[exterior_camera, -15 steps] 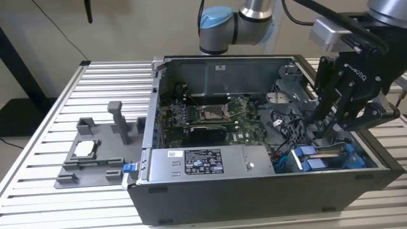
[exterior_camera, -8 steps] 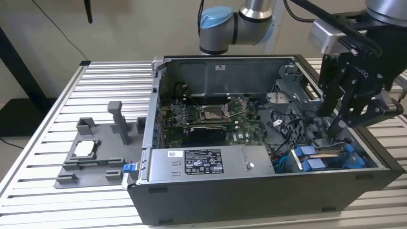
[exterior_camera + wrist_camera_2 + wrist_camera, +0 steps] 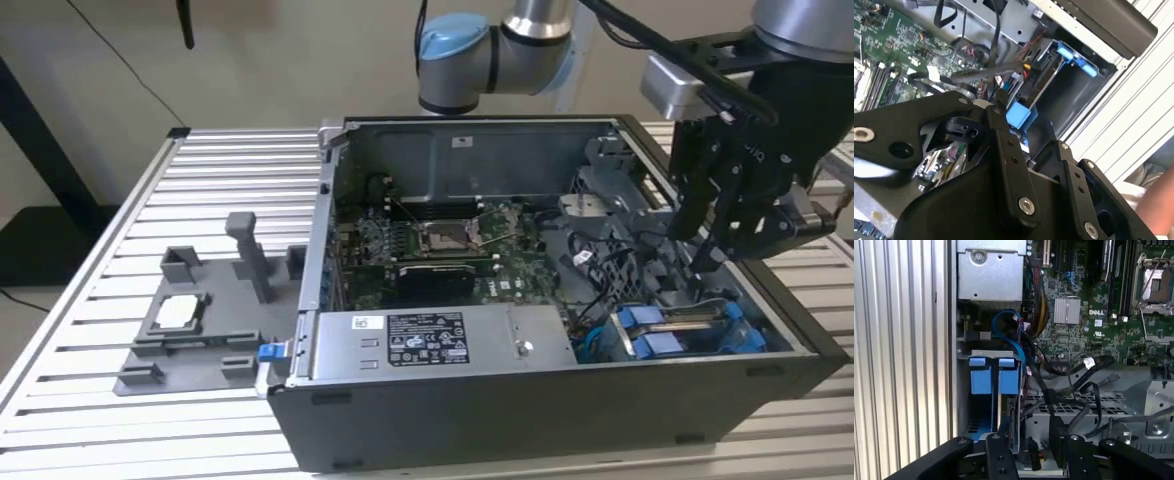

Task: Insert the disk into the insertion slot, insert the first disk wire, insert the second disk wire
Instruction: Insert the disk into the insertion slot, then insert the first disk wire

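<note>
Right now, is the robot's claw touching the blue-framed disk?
Cannot tell. In the exterior view the gripper sits above the disk, but in both wrist views the two overlap, so neither a gap nor contact shows plainly.

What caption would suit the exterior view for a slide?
Gripper hangs over an open computer case, near the blue-tabbed insertion slot.

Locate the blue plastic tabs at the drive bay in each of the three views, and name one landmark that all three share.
Exterior view: the blue plastic tabs sit in the case's near corner, at the exterior view's right.
Second wrist view: they lie beside black cables, near the case wall.
First wrist view: they stand along the case wall, near the silver box.
Shared landmark: the green motherboard.
</note>
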Robot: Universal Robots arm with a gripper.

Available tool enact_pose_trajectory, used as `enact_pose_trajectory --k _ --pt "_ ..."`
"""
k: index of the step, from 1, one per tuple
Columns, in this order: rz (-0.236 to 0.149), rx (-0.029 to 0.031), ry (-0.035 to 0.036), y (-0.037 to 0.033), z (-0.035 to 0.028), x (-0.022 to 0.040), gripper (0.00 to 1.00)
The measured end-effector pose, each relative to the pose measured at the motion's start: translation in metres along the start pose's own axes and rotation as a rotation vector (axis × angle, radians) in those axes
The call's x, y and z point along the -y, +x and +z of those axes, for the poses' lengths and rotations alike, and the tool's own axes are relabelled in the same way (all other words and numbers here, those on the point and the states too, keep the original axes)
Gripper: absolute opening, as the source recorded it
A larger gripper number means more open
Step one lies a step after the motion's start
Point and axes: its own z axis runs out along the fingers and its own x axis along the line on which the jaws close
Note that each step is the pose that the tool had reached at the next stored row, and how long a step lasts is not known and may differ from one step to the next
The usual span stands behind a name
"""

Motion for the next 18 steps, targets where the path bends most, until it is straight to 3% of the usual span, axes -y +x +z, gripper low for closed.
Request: enact_pose_trajectory --k 4,5,6,12,15,18 --pt "-0.008 -0.0005 0.0720 -0.0003 0.0002 0.0000 0.44" --pt "-0.009 -0.0008 0.0834 -0.0002 0.0005 0.0000 0.44" --pt "-0.009 -0.0007 0.0881 -0.0002 0.0020 -0.0001 0.44" --pt "-0.015 0.0006 0.0897 0.0007 0.0067 -0.0005 0.44" --pt "-0.018 0.0037 0.0907 0.0015 0.0070 -0.0006 0.36" --pt "-0.018 0.0037 0.0907 0.0019 0.0070 -0.0006 0.19"
